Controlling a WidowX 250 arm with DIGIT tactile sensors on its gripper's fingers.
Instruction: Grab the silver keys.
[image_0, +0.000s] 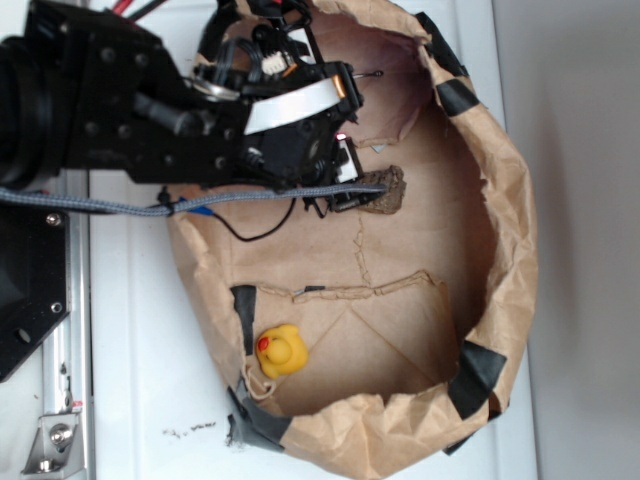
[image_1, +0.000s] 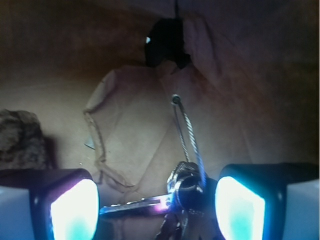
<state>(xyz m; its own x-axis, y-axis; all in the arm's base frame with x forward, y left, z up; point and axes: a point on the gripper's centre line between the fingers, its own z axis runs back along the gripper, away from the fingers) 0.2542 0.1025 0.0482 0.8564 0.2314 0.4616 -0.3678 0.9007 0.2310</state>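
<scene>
A: Wrist cam, near first. What's btwn the gripper tips?

B: The silver keys. Bunch sits low in the gap, closer to the pad at 4 o'clock than the one at 8. Fingers stand wide apart, nothing clamped; can't tell if the near pad touches the ring.

A: Which way do they point?

B: One key blade lies roughly flat, long axis running 3 to 9, tip toward 9 o'clock. Other keys hang down toward 6, cut off by the frame edge. Thin wire loop runs up from the ring toward 12, slightly tilted, ending in a small eyelet.

A: Anything around?

B: Brown rock-like lump at 9 o'clock, apart from the keys. Crinkled edge of a folded paper flap on the bag floor btwn lump and keys. Farther out at 12, a dark tape patch on the bag wall.

A: Exterior view?

B: Arm reaches into the paper bag from 10 o'clock; keys hidden under it there. Lump just beside the gripper. Yellow rubber duck well apart, at 6 o'clock, nr a taped corner.
</scene>
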